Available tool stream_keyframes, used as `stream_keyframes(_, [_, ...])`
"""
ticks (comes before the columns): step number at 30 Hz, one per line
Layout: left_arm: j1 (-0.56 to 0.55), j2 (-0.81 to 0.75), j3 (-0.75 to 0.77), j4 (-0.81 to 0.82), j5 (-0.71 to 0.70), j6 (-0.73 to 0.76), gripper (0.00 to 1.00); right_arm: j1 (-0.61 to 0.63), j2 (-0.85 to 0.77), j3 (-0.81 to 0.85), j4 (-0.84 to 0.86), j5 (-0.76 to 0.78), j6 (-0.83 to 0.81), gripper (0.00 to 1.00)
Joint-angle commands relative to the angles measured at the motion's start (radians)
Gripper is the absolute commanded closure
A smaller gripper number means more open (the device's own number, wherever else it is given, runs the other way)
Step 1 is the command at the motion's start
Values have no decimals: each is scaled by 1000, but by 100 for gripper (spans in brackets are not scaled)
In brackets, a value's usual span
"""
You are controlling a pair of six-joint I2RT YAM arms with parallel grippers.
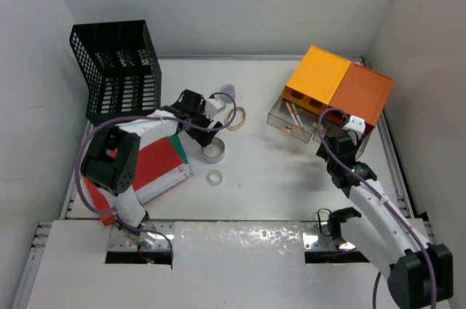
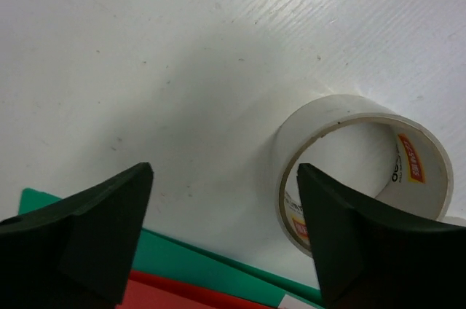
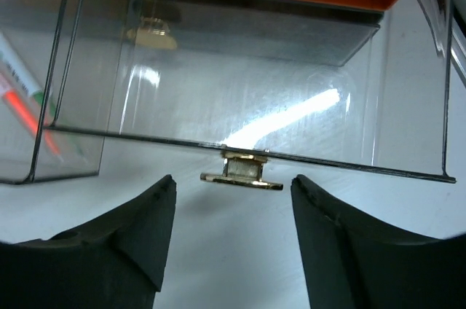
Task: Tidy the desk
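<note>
The white desk (image 1: 269,170) carries scattered tape rolls. My left gripper (image 1: 207,134) is open and empty, low over the desk just behind a large white tape roll (image 1: 213,151). In the left wrist view the gripper (image 2: 224,170) spans bare desk (image 2: 145,54); its right finger (image 2: 364,251) overlaps the roll (image 2: 342,116). My right gripper (image 1: 328,141) is open and empty, facing the clear pulled-out drawer (image 3: 240,83) of the dark orange box (image 1: 364,94). The drawer's gold handle (image 3: 242,176) sits just ahead of the gripper (image 3: 233,186), between its fingertips and not touched.
A black mesh rack (image 1: 116,68) stands at the back left. Red and green folders (image 1: 156,167) lie under the left arm. A small tape ring (image 1: 214,177) and a beige ring (image 1: 234,118) lie nearby. The yellow-orange box (image 1: 317,76) has an open drawer holding a pen (image 3: 22,90).
</note>
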Motion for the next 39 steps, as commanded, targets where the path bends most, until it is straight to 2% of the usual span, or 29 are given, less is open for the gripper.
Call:
stream_keyframes(1, [-6,37,47,-14,17,-33,25,14,-29,16,-29,-57,-40,36])
stream_keyframes(2, [-8,46,47,-19,18,-30,30,14,-32,17,-25,-66,-52,31])
stream_keyframes(3, [-12,63,44,-17,17,-31,40,14,-37,20,-21,-73,-71,28])
stream_keyframes(5, [-15,78,44,-14,23,-37,48,15,-40,39,-33,-88,-83,20])
stream_keyframes(6, [-17,80,47,-16,24,-40,57,15,-41,54,-53,-102,-86,17])
stream_keyframes(7, [-17,83,55,-19,26,-42,70,15,-43,60,-67,-114,-91,16])
stream_keyframes(8, [-17,83,59,-22,24,-45,70,15,-45,68,-67,-129,-91,14])
stream_keyframes(9, [-17,83,64,-22,23,-49,87,15,-49,71,-79,-143,-94,13])
stream_keyframes(11, [-17,74,76,-30,14,-60,100,15,-61,86,-81,-200,-104,12])
stream_keyframes(17, [-17,-47,102,-53,-22,-62,100,15,-71,188,-165,-281,-173,12])
stream_keyframes(23, [-17,-139,124,-85,-22,-72,100,14,-61,220,-160,-347,-195,10])
stream_keyframes(25, [-15,-181,124,-85,-23,-75,100,15,-58,241,-156,-416,-206,10])
stream_keyframes(26, [-17,-195,127,-85,-23,-77,100,14,-57,247,-135,-450,-227,10])
stream_keyframes(29, [-17,-250,142,-85,17,-88,100,14,-39,284,-35,-685,-264,10])
stream_keyframes(30, [-18,-270,153,-86,32,-89,100,14,-5,309,-6,-835,-260,8])
stream_keyframes(33, [-26,-300,167,-108,92,-86,100,40,56,338,161,-1041,-180,7])
stream_keyframes(34, [-29,-308,168,-111,107,-83,100,82,98,341,253,-1060,-161,7])
stream_keyframes(39, [-41,-334,165,-126,119,-76,100,201,219,396,379,-1068,-115,6])
